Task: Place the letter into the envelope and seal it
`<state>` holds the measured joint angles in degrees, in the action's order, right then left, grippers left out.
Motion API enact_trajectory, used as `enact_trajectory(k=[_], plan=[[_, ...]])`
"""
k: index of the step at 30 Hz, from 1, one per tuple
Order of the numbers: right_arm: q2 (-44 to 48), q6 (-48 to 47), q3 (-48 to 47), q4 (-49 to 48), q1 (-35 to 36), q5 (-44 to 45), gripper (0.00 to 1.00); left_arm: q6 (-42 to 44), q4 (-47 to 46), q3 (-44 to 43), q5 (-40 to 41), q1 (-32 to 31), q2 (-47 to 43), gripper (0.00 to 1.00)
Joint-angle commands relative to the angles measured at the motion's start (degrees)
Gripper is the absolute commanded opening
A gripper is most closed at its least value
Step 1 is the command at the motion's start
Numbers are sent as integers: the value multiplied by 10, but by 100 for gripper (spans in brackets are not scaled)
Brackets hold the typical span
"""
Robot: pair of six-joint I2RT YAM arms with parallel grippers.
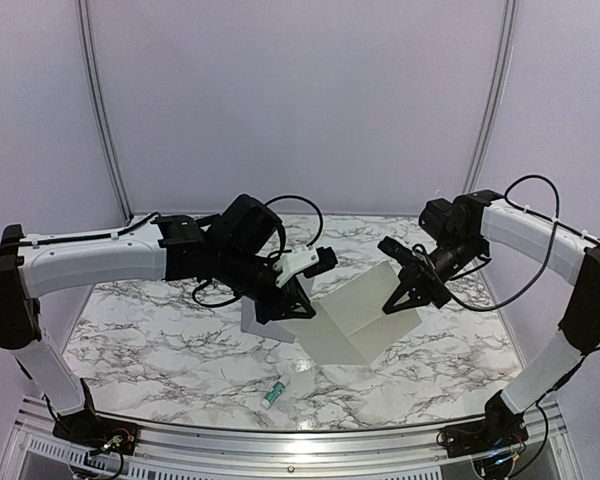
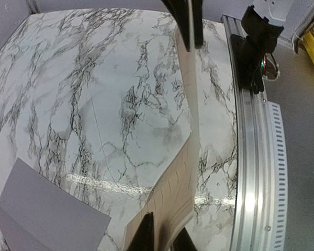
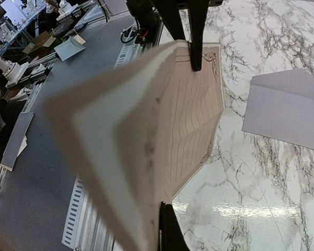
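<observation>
The letter (image 1: 355,325), an off-white lined sheet bent along its creases, hangs between both grippers above the middle of the table. My left gripper (image 1: 292,305) is shut on its left edge, and my right gripper (image 1: 400,300) is shut on its right edge. The left wrist view shows the letter (image 2: 180,178) edge-on, pinched in the left gripper (image 2: 162,230). The right wrist view shows the letter (image 3: 193,104) folded into a V, clamped in the right gripper (image 3: 165,209). The grey envelope (image 1: 258,325) lies flat under the left gripper; it also shows in the left wrist view (image 2: 42,214) and the right wrist view (image 3: 293,110).
A small green-and-white tube (image 1: 273,395) lies on the marble table near the front. An aluminium rail (image 1: 300,445) runs along the near edge and shows in the left wrist view (image 2: 251,157). Pale walls close the back and sides.
</observation>
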<state>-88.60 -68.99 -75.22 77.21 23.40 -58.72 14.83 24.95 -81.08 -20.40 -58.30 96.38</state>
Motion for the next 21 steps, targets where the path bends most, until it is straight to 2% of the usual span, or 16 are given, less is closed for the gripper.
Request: enact_trajectory(k=[1,5,8,10,13,15,19,21], plan=[[-6,4,-29,8,4,-9,0,-4,-21,12,-47,5,-14,0],[-13,9,-41,8,4,-2,2,-10,-22,15,-59,5,-16,0],[-18,28,-68,1,-15,13,32,-27,-25,13,-71,6,-22,0],[-15,48,-97,-8,-53,7,44,-52,-40,13,-72,8,-29,0],[-4,97,-159,-33,-104,5,55,-101,-72,17,-72,12,-37,0],[13,150,-169,-75,-109,24,59,-151,-93,16,-57,13,-38,0],[81,211,-108,-172,-102,55,72,-202,-116,9,-46,13,-35,0],[98,215,-76,-196,-80,74,74,-206,-128,14,-41,13,-38,0]])
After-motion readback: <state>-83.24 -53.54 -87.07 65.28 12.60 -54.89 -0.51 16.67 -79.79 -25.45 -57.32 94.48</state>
